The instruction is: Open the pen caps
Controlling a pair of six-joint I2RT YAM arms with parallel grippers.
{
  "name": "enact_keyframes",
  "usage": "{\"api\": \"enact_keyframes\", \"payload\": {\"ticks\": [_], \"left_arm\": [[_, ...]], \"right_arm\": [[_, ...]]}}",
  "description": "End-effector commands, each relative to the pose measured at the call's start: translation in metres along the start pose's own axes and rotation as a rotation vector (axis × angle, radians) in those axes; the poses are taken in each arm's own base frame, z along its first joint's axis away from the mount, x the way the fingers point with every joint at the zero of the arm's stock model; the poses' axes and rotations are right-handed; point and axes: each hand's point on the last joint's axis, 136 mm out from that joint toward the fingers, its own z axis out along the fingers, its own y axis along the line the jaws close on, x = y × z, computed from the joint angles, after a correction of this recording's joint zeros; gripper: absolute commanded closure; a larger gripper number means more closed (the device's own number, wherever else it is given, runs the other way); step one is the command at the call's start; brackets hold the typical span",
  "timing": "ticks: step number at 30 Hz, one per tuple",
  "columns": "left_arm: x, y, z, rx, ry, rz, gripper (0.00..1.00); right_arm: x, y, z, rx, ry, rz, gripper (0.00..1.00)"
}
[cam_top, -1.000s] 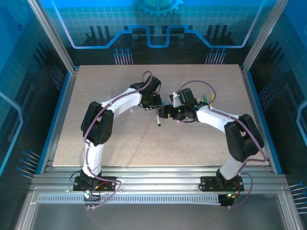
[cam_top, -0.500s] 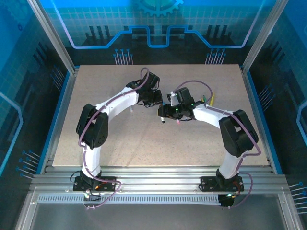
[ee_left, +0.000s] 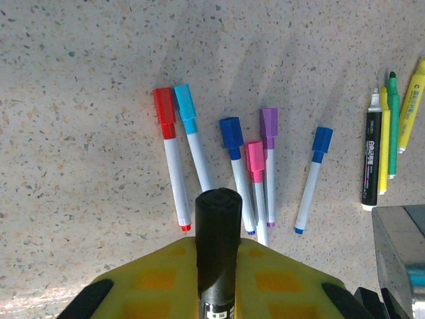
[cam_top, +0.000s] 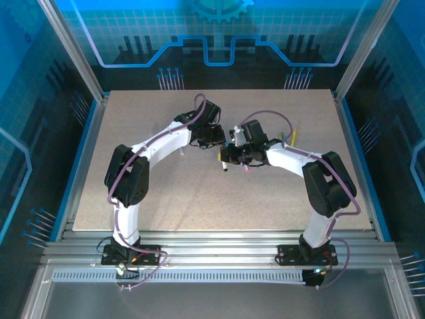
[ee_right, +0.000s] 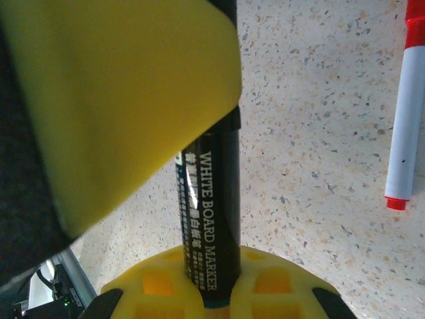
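Left wrist: pen caps (ee_left: 255,156) beyond black marker (ee_left: 217,246); right wrist: its lettering (ee_right: 202,219)

L arm (cam_top: 163,141) & R arm (cam_top: 290,159): white tubular links, bulky black joint housings (cam_top: 127,178). Purple cable (cam_top: 119,203) runs along ea. arm in loose loops. Base plates (cam_top: 131,255) black, bolted to alu rail. Finger pads (ee_left: 156,282) yellow plastic w/ square recessed pockets, black corners below.
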Motion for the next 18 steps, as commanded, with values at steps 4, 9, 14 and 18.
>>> {"api": "enact_keyframes", "payload": {"ticks": [4, 9, 14, 18], "left_arm": [[0.004, 0.010, 0.002, -0.053, 0.021, -0.016, 0.83], [-0.001, 0.014, 0.005, -0.075, 0.016, -0.017, 0.73], [-0.005, 0.014, 0.008, -0.080, 0.011, -0.021, 0.71], [-0.006, 0.014, 0.012, -0.081, 0.014, -0.022, 0.73]], "right_arm": [[-0.003, 0.021, -0.012, -0.049, -0.027, -0.040, 1.00], [-0.001, 0.026, -0.014, -0.056, -0.016, -0.052, 1.00], [0.002, 0.028, -0.015, -0.060, -0.009, -0.055, 1.00], [0.004, 0.028, -0.015, -0.061, -0.005, -0.055, 1.00]]}}
